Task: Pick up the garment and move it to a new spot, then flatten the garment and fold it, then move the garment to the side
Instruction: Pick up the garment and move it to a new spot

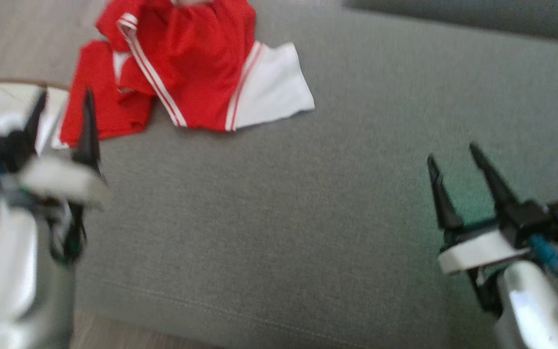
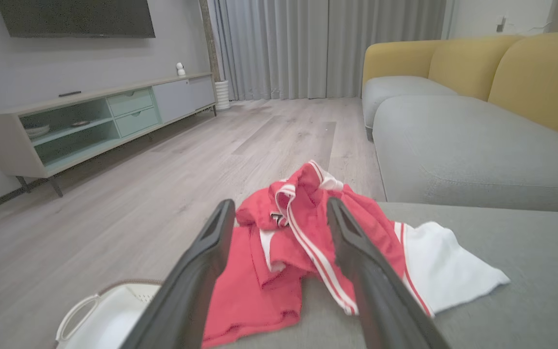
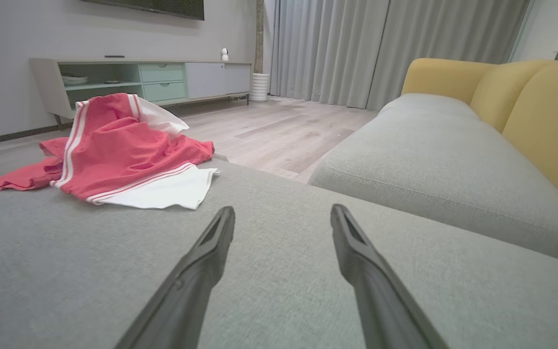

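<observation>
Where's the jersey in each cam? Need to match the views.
Head view: garment at top left, crumpled on the far left corner of the grey cushion.
Left wrist view: garment at lower centre.
Right wrist view: garment at left, above the middle.
Shared landmark: its white sleeve, spread flat on the cushion.

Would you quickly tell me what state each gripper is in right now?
Left gripper: open, empty, pointed at the jersey.
Right gripper: open, empty, over the grey cushion.
</observation>
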Tool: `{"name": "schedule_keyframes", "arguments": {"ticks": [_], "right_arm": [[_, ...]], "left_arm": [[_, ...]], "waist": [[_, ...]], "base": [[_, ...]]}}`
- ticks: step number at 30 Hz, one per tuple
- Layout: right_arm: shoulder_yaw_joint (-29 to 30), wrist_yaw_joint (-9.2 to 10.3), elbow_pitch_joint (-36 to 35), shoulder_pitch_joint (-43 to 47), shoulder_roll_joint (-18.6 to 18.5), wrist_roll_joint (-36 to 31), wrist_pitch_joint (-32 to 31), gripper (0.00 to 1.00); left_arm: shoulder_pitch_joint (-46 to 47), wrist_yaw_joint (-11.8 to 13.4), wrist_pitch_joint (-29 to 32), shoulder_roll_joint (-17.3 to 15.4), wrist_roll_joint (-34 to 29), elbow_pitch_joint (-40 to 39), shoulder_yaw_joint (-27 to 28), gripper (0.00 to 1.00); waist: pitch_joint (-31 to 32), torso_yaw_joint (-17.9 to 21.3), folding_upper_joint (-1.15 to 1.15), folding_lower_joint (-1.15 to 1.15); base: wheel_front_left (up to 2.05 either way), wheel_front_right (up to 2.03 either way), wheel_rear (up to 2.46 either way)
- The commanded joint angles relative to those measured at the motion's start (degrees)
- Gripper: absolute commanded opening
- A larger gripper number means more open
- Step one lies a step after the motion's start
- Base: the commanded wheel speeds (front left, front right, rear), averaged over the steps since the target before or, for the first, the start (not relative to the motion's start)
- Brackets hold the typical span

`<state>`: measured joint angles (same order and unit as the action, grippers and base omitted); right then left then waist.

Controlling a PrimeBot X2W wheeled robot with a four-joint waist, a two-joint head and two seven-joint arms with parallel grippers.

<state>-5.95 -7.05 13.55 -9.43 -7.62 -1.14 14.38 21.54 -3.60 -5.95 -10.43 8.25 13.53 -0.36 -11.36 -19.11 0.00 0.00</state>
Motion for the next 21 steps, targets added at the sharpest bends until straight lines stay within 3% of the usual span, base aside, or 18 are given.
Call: {"name": "schedule_keyframes", "arguments": {"ticks": [1,10,21], "right_arm": [[-1.75,-0.44,-2.19,-2.33,-1.24,-0.38,0.62,1.0],[-2.62,-0.44,-8.94,-5.62,-6.91,-0.89,-0.26,1.0],[-2.6,-0.44,-20.47,-2.4,-8.82,-0.31,-3.82,1.0]], "left_arm": [[4.46,-0.45,1.28,-2.3,0.5,-0.69,1.98,1.0],[28.57,-2.53,7.98,-9.49,-1.01,18.66,-0.66,1.0],[42.29,1.47,5.51,-14.96,-4.84,39.23,-1.84,1.0]], "waist": [[-7.41,2.19,0.0,0.0],[-18.74,5.01,0.0,0.0],[-24.39,8.92,0.0,0.0]], "base": [[0.0,0.0,0.0],[0.0,0.0,0.0],[0.0,0.0,0.0]]}}
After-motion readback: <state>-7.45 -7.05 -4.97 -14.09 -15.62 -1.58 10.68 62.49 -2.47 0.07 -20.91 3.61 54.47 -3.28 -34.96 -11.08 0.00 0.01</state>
